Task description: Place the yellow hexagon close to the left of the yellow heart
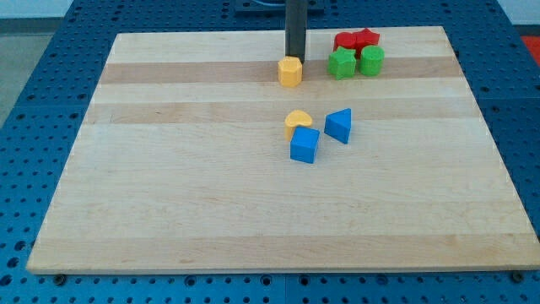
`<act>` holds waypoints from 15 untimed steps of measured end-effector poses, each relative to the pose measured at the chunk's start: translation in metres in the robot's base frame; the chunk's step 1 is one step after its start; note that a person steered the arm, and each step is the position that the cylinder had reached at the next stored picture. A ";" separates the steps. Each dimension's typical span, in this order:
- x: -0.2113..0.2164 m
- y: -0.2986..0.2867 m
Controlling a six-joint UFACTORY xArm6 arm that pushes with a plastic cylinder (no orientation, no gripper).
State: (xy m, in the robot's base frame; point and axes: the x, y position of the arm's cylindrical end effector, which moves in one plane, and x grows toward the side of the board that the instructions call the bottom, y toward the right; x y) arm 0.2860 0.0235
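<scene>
The yellow hexagon (290,72) sits near the view's top, a little right of the middle. My tip (295,57) is right behind it, at its upper right edge, touching or almost touching it. The yellow heart (297,122) lies below the hexagon, near the board's middle. A blue cube (305,145) presses against the heart's lower right side. The hexagon is well above the heart, slightly to its left.
A blue triangular block (339,126) lies right of the heart. At the view's top right, two green blocks (342,63) (371,61) stand side by side below two red blocks (345,40) (366,38). The wooden board (169,186) lies on a blue perforated table.
</scene>
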 end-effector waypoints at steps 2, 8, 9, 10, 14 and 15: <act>0.069 0.000; 0.116 -0.150; 0.136 -0.164; 0.155 -0.160; 0.161 -0.059; 0.167 -0.127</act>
State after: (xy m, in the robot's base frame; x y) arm 0.4529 -0.1038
